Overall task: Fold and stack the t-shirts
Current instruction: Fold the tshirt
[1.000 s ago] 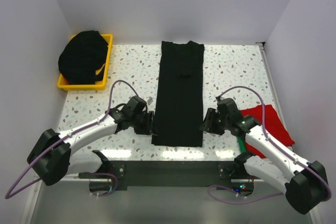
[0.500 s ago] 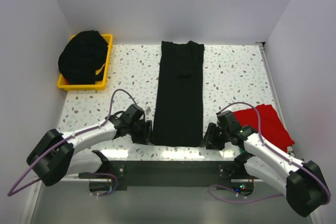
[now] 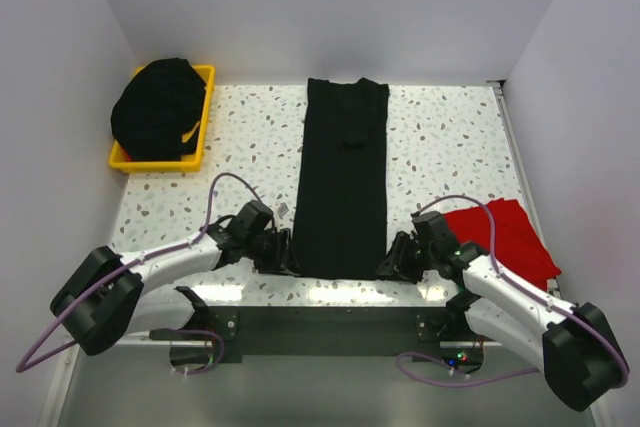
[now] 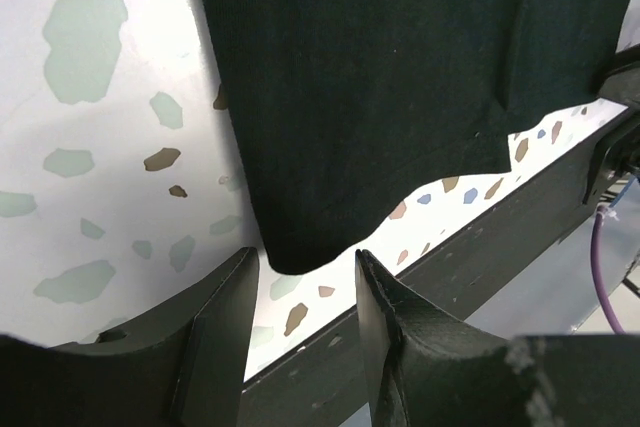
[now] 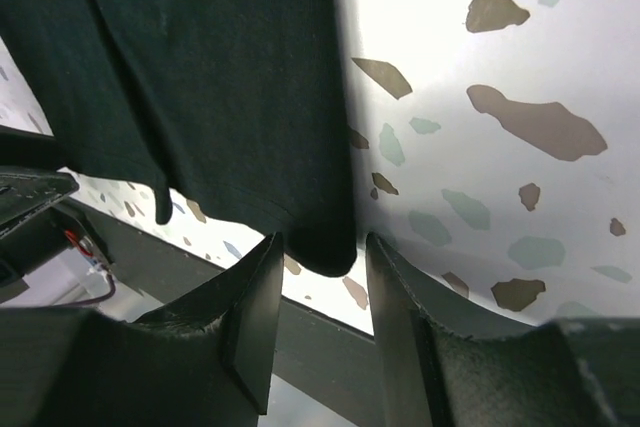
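Observation:
A black t-shirt (image 3: 343, 177), folded into a long strip, lies down the middle of the table. My left gripper (image 3: 287, 255) is open at its near left corner (image 4: 295, 247), which sits between the fingers. My right gripper (image 3: 387, 265) is open at the near right corner (image 5: 325, 247), also between the fingers. A red t-shirt (image 3: 505, 237) lies at the right, partly under my right arm. More black t-shirts (image 3: 160, 110) are piled in the yellow bin.
The yellow bin (image 3: 203, 132) stands at the far left corner. The table's dark front edge (image 3: 330, 327) runs just below both grippers. White walls close the table in on three sides.
Both grippers have moved toward the near edge and now sit at the black shirt's near corners. The shirt has not moved.

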`<state>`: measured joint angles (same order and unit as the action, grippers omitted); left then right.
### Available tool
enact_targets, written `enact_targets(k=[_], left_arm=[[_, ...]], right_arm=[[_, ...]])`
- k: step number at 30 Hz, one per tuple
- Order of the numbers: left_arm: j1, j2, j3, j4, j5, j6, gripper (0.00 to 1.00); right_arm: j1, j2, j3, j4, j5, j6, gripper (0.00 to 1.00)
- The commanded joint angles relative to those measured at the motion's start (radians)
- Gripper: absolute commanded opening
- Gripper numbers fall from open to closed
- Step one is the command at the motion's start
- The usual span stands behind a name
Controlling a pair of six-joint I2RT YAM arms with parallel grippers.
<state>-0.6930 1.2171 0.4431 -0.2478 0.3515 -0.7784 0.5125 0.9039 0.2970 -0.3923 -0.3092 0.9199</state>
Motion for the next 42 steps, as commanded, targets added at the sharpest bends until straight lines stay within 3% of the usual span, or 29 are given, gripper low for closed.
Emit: enact_targets(k=[1,15,20,22,26,30,37,42], left_arm=[[0.004,0.007,-0.035,0.045,-0.008,-0.025,0.48],[0.004,0.030,-0.061,0.094,0.000,-0.041,0.39],[0.006,0.038,-0.060,0.104,0.006,-0.038,0.22],[0.004,0.042,-0.058,0.101,0.007,-0.033,0.12],[0.001,0.033,-0.075,0.094,0.009,-0.038,0.00],[-0.014,-0.004,-0.122,0.099,0.010,-0.056,0.00],[-0.022,-0.138,-0.150,0.032,-0.008,-0.067,0.00],[-0.020,-0.146,-0.043,-0.005,-0.034,-0.038,0.00]], right_arm=[[0.004,0.015,-0.029,0.038,-0.011,0.022,0.42],[0.003,0.026,-0.019,0.041,-0.013,0.027,0.26],[0.003,0.015,-0.002,0.035,-0.011,0.019,0.13],[0.004,0.018,0.004,0.038,-0.016,0.008,0.01],[0.041,0.021,0.001,0.050,-0.011,0.007,0.00],[0.164,0.007,-0.002,0.046,0.044,0.054,0.00],[0.189,-0.115,-0.003,-0.061,0.093,0.060,0.00],[0.187,-0.114,0.106,-0.103,0.139,0.014,0.00]])
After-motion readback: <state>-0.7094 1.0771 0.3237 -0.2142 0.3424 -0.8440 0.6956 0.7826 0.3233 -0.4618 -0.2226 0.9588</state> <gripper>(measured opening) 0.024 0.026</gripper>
